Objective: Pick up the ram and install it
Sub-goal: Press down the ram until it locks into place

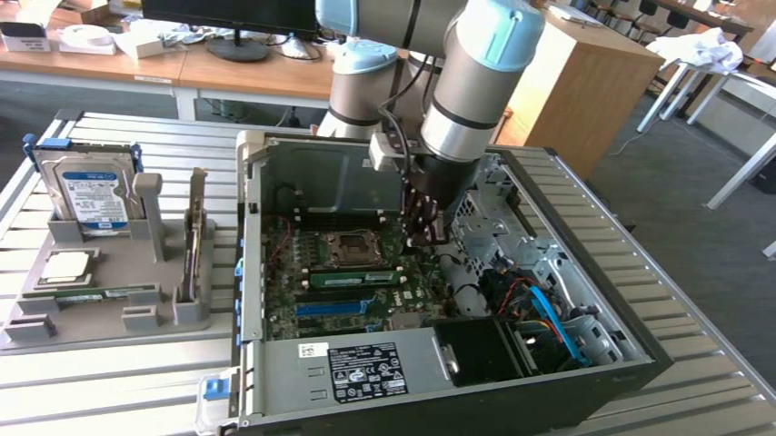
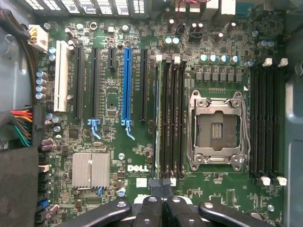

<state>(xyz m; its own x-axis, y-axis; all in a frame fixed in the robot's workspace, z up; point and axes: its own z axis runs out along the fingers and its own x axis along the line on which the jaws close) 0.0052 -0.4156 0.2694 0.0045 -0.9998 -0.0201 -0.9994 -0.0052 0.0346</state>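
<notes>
The grey-and-blue robot arm (image 1: 485,82) reaches down into the open black tower computer case (image 1: 606,363), which lies on its side on the slatted metal bench (image 1: 97,381). Its black end effector (image 1: 424,238) is clenched, fingertips pressed together with nothing visibly gripped, and hangs just over the green motherboard (image 1: 363,300) near the empty silver processor socket (image 1: 349,245).

In the wrist view the closed end effector (image 2: 163,187) sits at the end of the bank of black memory slots (image 2: 170,118), beside the processor socket (image 2: 217,128).

The ram (image 1: 352,277), a long thin green circuit-board stick, stands on its edge in a slot on the motherboard, just beside the socket and close below the fingertips. I cannot tell whether they touch it.

Well apart, toward the exterior view's left, a grey plastic parts holder (image 1: 109,318) carries a silver hard drive with a blue-and-white label (image 1: 91,195), a square silver processor chip (image 1: 67,265) and another thin green strip (image 1: 94,292) standing on its long edge.
</notes>
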